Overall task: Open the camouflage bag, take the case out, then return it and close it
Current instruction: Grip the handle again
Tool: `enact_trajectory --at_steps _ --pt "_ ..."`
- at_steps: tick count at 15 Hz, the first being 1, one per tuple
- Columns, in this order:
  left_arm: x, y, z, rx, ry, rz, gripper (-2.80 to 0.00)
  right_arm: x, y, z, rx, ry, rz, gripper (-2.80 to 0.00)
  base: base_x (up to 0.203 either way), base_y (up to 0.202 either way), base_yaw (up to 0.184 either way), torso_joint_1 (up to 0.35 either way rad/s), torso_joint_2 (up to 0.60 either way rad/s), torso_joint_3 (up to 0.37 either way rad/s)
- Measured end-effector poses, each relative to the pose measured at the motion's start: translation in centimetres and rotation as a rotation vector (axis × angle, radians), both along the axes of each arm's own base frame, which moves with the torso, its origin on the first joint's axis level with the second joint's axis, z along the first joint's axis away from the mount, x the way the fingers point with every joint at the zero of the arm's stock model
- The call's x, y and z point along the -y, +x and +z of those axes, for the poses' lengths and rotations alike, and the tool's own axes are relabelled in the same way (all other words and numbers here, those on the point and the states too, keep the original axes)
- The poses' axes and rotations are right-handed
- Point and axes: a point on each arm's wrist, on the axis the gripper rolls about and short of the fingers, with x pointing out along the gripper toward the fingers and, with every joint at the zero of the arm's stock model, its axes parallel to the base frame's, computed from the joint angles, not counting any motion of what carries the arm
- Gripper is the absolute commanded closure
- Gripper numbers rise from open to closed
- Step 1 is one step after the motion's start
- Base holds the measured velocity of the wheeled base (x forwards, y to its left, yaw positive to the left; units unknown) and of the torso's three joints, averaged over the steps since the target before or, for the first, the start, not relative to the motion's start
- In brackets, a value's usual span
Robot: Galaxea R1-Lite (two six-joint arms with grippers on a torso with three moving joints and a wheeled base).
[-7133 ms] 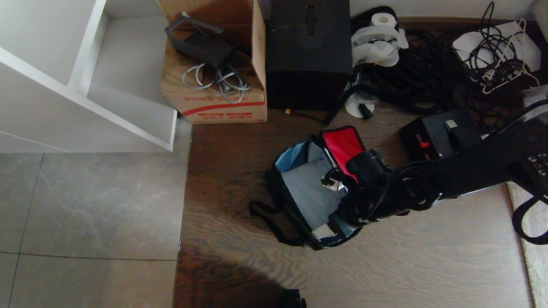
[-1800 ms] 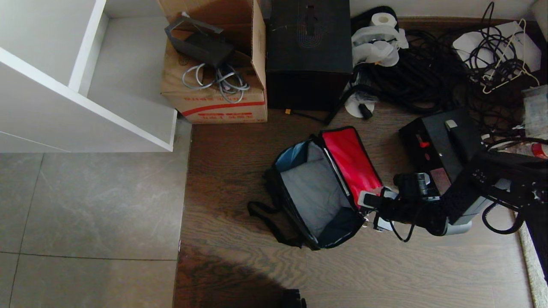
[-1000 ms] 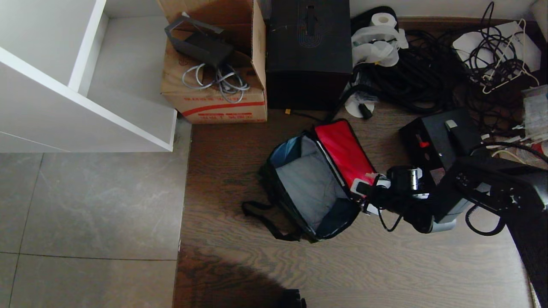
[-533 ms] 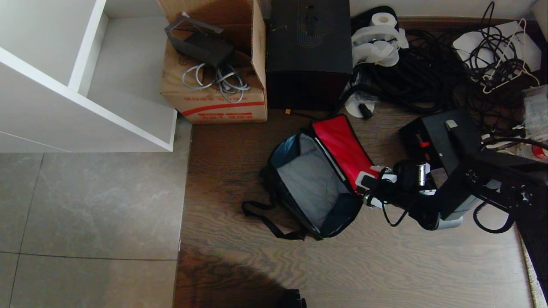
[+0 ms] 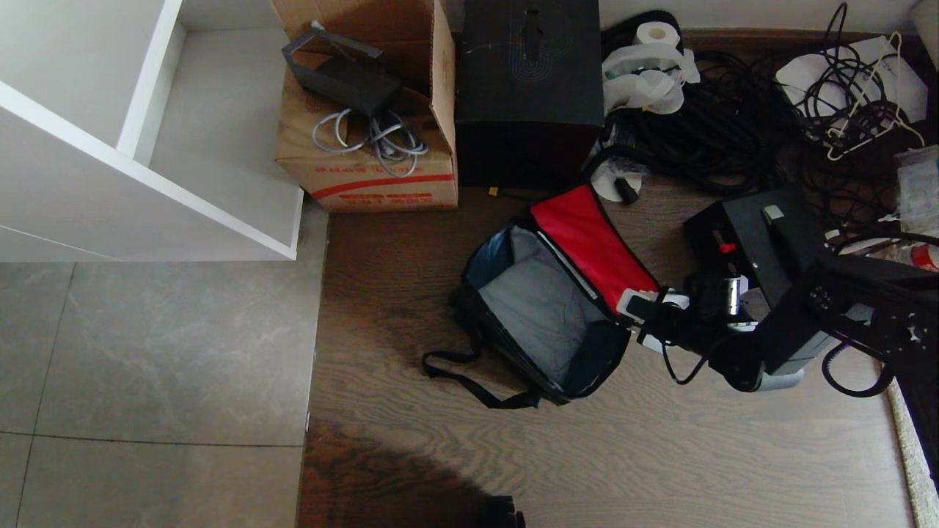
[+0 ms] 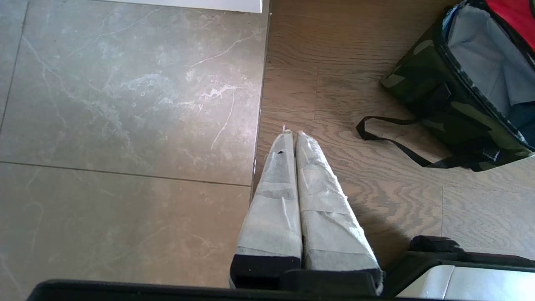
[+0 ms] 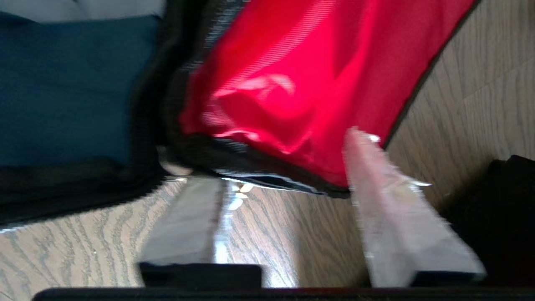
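The camouflage bag [image 5: 543,315] lay open on the wooden floor [image 5: 660,455], its red flap [image 5: 590,246] thrown back and its grey inside showing. The right end effector [image 5: 637,317] sat at the flap's near corner, fingers apart on either side of the black edging. The case [image 5: 755,235] lay just beyond it. The left end effector [image 6: 292,138] hung pressed together above the floor.
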Motion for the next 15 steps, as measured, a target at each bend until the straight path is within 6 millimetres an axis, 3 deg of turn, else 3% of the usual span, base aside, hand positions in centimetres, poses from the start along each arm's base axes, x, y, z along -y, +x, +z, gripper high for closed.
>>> enact_trajectory --at_steps 9,15 --pt "0.0 0.0 0.0 0.000 0.001 0.000 0.00 0.2 -1.5 1.9 0.020 0.003 -0.001 0.00 0.000 0.000 0.000 0.000 0.00 0.000" --pt "0.0 0.0 0.0 0.000 0.000 -0.001 0.00 2.2 -2.8 5.9 0.091 0.015 -0.045 0.00 0.000 0.000 0.000 0.000 0.00 0.000"
